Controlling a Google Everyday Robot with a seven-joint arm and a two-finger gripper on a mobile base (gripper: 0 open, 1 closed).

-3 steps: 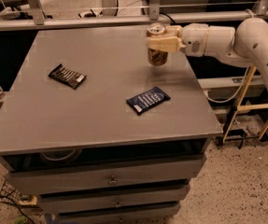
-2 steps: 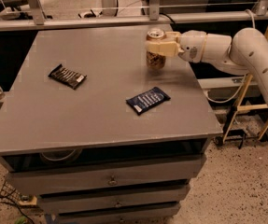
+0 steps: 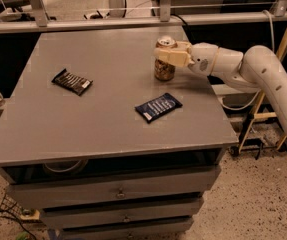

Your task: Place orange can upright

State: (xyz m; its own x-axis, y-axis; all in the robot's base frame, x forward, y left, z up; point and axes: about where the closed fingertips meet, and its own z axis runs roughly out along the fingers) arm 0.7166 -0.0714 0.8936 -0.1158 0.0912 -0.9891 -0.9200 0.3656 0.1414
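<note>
- orange can [image 3: 164, 72] — stands upright on the tabletop [image 3: 108, 119], near its right edge toward the far right corner
- gripper [image 3: 167, 54] — fingers clasped around the can's upper half
- two dark wrappers [image 3: 72, 81] [image 3: 158, 107] — lying flat

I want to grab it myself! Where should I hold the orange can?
Hold the orange can around its round upper side, coming in sideways, where the gripper clamps it. It stands upright on the table, so the sides are free.

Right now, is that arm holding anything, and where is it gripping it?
Yes: the gripper holds the orange can around its upper half, just under the rim, at the table's far right.
</note>
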